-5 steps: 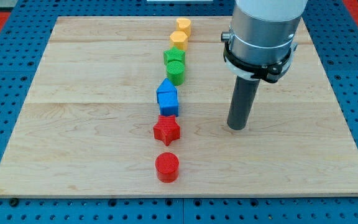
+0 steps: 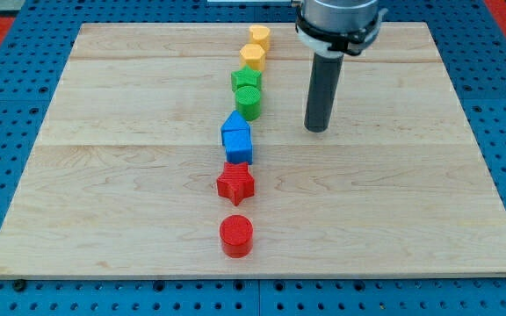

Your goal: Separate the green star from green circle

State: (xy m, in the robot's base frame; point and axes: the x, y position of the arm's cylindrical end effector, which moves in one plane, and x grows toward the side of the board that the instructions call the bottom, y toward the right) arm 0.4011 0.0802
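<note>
The green star (image 2: 247,80) and the green circle (image 2: 248,103) sit touching in a column of blocks near the middle of the wooden board (image 2: 104,175), star toward the view's top. My tip (image 2: 316,129) rests on the board to the right of the green circle, a clear gap away and slightly lower in the view. It touches no block.
The column runs top to bottom: a yellow heart (image 2: 259,37), a yellow block (image 2: 253,56), the two greens, a blue triangle-like block (image 2: 234,122), a blue cube (image 2: 237,144), a red star (image 2: 235,183), a red circle (image 2: 236,235).
My tip has moved toward the view's top and slightly left, from level with the red star to level with the blue triangle-like block. No block has moved.
</note>
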